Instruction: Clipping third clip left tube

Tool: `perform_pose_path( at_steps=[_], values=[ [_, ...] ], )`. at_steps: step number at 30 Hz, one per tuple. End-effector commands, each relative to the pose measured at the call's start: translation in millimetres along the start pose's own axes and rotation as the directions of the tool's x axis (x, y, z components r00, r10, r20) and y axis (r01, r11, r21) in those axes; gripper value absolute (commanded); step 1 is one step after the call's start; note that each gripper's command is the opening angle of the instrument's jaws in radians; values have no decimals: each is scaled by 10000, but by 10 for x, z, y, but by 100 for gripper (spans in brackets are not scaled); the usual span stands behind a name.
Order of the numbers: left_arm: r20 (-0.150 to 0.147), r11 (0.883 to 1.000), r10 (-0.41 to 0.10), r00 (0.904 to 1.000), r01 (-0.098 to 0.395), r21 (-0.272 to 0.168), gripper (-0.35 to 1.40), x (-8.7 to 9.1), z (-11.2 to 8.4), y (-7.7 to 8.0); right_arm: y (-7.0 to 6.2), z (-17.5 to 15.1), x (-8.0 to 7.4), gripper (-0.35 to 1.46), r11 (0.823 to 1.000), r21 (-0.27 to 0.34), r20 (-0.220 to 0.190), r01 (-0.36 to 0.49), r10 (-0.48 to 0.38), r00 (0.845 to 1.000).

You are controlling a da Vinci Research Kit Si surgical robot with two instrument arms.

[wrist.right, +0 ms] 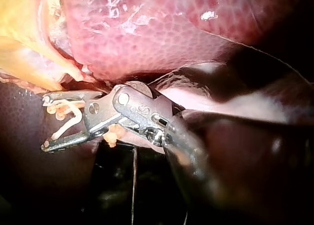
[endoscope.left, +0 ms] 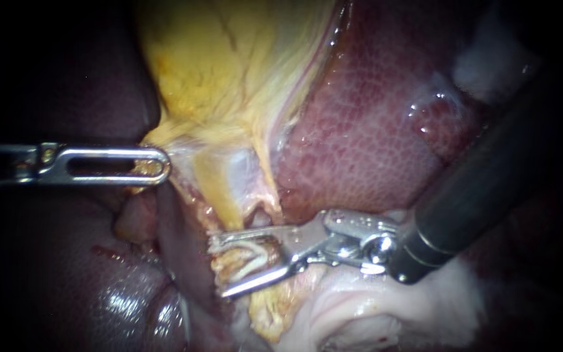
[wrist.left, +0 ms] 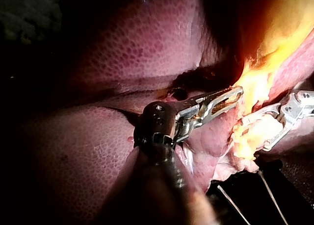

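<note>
The yellow gallbladder hangs down the middle over the red liver. My left instrument comes in level from the left, its slotted jaws shut on the gallbladder's lower left edge; the left wrist view shows these jaws closed on bright yellow tissue. My right instrument enters from the right, jaws open around a tan tube below the gallbladder. A white clip lies in the gap between those jaws. The right wrist view shows the same open jaws with the white clip curving between them.
Pale white tissue lies under the right instrument's shaft. Dark glossy liver fills the lower left. Beside the left instrument, the left wrist view shows the right instrument's jaws.
</note>
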Motion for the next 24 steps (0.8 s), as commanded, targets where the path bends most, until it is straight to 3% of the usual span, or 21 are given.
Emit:
perform_pose_path(
  at_steps=[1,7,12,24],
  values=[
    [11,10000,-4,10000,4,-6,-35,-1,-1,0,0,-4,1,60,10000,-21,-7,6,-6,10000],
    [20,10000,-20,10000,21,-31,-35,-3,-7,0,0,-31,4,60,9996,-282,-18,25,-25,10000],
    [18,10000,-28,10000,28,-31,-35,-4,-9,-2,10,-43,3,60,9980,-626,-35,5,-7,10000],
    [27,10000,-32,10000,32,-42,-35,-2,-10,-7,34,-24,-6,60,9965,-838,28,51,-49,10000]
  ],
)
